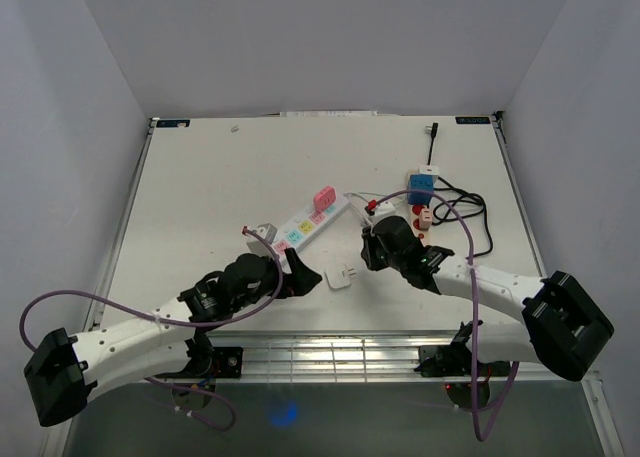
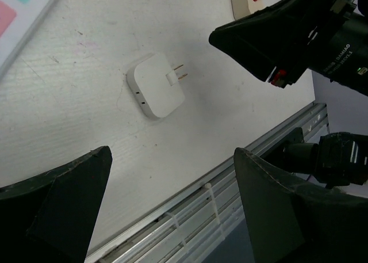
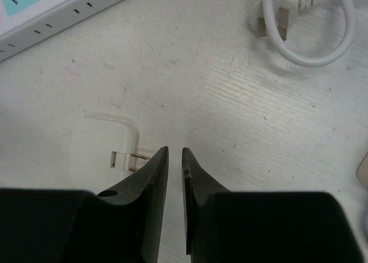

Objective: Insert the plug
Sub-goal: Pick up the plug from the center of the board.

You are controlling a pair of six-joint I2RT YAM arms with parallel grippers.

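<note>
We see the white plug point(image 1: 341, 276) lying flat on the worktop point(image 1: 200, 177).
It sits at five o'clock from the power strip point(image 1: 310, 220). Our left pincer point(image 1: 303, 278), at its nine o'clock, is wide apart and empty. Our right pincer point(image 3: 175, 155), at its one o'clock, is only a crack apart, holding nothing, just beside the prongs point(image 3: 135, 157).

Plug point(image 1: 341, 276): white rounded-square block, two metal prongs pointing sideways, unplugged. Lies near white pastel-socketed power strip point(image 1: 308, 223).
</note>
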